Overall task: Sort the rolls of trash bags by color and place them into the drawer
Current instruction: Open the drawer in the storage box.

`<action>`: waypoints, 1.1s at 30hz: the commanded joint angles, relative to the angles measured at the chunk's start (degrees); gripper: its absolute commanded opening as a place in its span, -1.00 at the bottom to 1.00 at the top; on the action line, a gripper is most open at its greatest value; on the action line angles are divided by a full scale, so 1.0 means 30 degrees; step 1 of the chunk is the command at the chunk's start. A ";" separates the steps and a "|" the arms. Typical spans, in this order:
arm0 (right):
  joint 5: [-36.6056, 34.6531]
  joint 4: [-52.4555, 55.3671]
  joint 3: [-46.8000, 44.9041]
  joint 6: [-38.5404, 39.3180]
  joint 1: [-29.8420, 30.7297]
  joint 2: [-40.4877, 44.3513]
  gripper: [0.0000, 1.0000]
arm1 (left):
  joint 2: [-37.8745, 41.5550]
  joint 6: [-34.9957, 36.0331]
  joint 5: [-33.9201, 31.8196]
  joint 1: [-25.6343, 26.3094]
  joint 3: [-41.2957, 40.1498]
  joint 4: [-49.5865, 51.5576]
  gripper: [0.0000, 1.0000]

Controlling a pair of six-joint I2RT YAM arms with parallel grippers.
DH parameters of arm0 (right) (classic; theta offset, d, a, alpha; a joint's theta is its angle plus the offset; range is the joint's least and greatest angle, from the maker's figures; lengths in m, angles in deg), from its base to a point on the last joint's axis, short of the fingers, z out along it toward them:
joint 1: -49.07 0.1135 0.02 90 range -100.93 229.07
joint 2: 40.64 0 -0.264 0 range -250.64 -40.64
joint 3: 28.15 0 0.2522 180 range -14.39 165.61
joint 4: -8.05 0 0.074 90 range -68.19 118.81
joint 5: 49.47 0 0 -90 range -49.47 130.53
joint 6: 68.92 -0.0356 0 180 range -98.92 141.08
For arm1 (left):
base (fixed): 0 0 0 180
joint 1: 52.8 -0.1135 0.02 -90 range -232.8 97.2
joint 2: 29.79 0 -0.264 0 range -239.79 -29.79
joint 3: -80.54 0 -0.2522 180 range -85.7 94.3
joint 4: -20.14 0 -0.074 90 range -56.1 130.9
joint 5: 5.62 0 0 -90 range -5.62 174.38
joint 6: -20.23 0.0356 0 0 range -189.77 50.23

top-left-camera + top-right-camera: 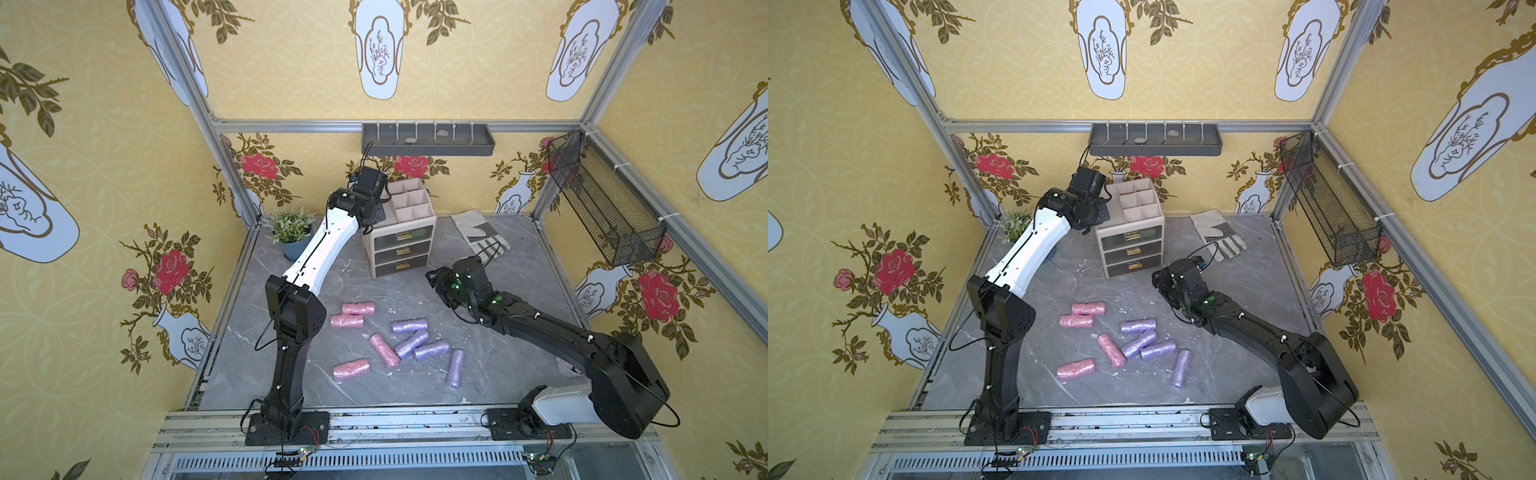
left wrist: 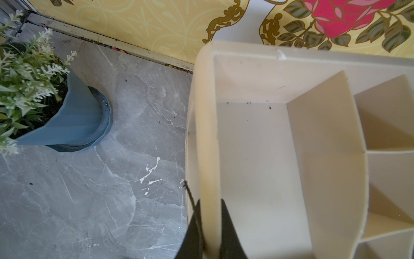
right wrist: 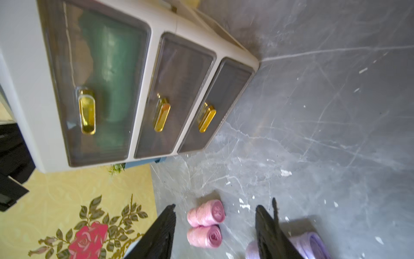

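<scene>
Meanwhile, beige drawer chest (image 1: 401, 241) gripped at its tray rim (image 2: 208, 134).
Left gripper (image 2: 210, 200) clamps it, lower centre; right gripper (image 3: 215, 206) gapes empty, pink rolls (image 3: 201, 237) beyond.

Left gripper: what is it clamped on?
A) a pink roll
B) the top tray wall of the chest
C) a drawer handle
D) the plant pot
B: in the left wrist view the left gripper is closed astride the beige tray wall of the chest, one finger on each side of it.
</scene>
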 commanded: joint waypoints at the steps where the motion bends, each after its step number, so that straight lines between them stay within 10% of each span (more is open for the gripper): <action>1: -0.0869 -0.7084 -0.1115 -0.2055 0.0110 -0.0807 0.15 | -0.0317 0.0063 0.1517 0.0113 -0.0145 0.2447 -1.00; 16: 0.1232 -1.9357 0.0333 -0.7934 -0.0630 -0.9773 -0.30 | -0.0521 0.0392 0.1641 0.0114 0.0142 0.2583 -1.00; 33: 0.2365 -1.8859 0.2603 -0.8396 -0.1249 -1.1548 -0.27 | -0.0778 0.0417 0.1704 0.0113 -0.0030 0.2238 -1.00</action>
